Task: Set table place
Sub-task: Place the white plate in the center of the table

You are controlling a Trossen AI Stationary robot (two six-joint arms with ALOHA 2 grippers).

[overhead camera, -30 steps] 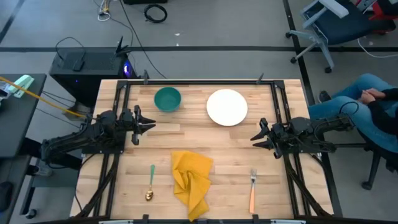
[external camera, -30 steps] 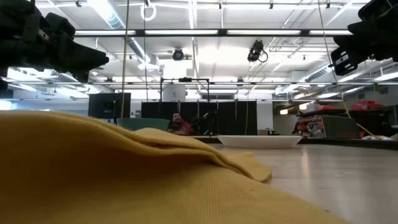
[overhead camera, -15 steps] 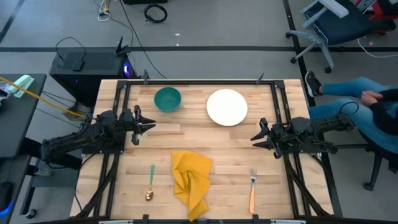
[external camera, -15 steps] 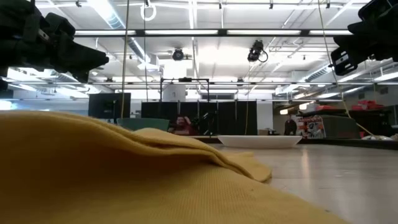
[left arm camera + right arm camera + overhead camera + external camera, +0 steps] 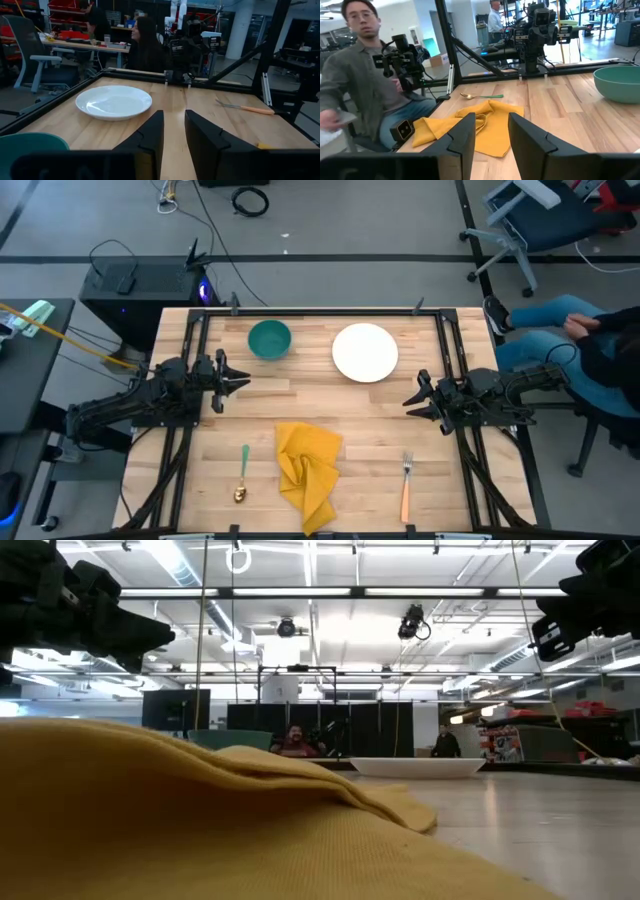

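On the light-wood table point(image 5: 320, 405) a teal bowl point(image 5: 269, 339) and a white plate point(image 5: 365, 352) stand at the far side. A crumpled yellow napkin point(image 5: 308, 470) lies near the front edge, with a green-handled gold spoon point(image 5: 242, 474) to its left and an orange-handled fork point(image 5: 406, 485) to its right. My left gripper point(image 5: 240, 380) hovers open above the table's left part. My right gripper point(image 5: 410, 401) hovers open above the right part. Both are empty.
Black rails run along the table's edges point(image 5: 320, 311). A seated person point(image 5: 590, 340) is just beyond the right edge and shows in the left wrist view. A dark desk point(image 5: 30, 380) stands at the left. Bare wood lies between the two grippers.
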